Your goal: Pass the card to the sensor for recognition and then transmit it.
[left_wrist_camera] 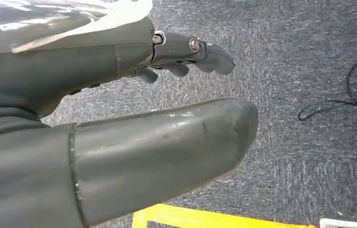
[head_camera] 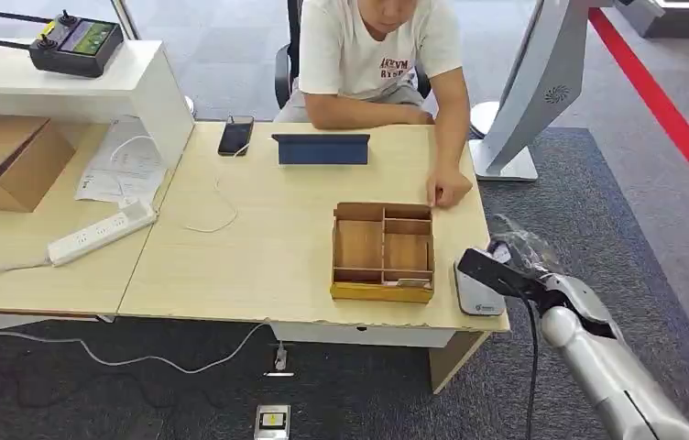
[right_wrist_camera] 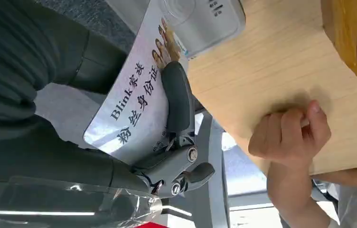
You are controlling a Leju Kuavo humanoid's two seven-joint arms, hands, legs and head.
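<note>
So the right hand [right_wrist_camera: 167, 142] had the card [right_wrist_camera: 136, 107] pinched between thumb and a dark finger [right_wrist_camera: 176, 97] lying flat across its printed face, the card's far end poking past the fingertip over the white card reader [right_wrist_camera: 200, 21] at the desk [right_wrist_camera: 262, 85] edge. A person's fist [right_wrist_camera: 288, 135] rested on the desk nearby. The left hand [left_wrist_camera: 119, 118] hung over grey carpet [left_wrist_camera: 309, 71], holding nothing, fingers [left_wrist_camera: 186, 50] loosely curled and clear of the thumb.
</note>
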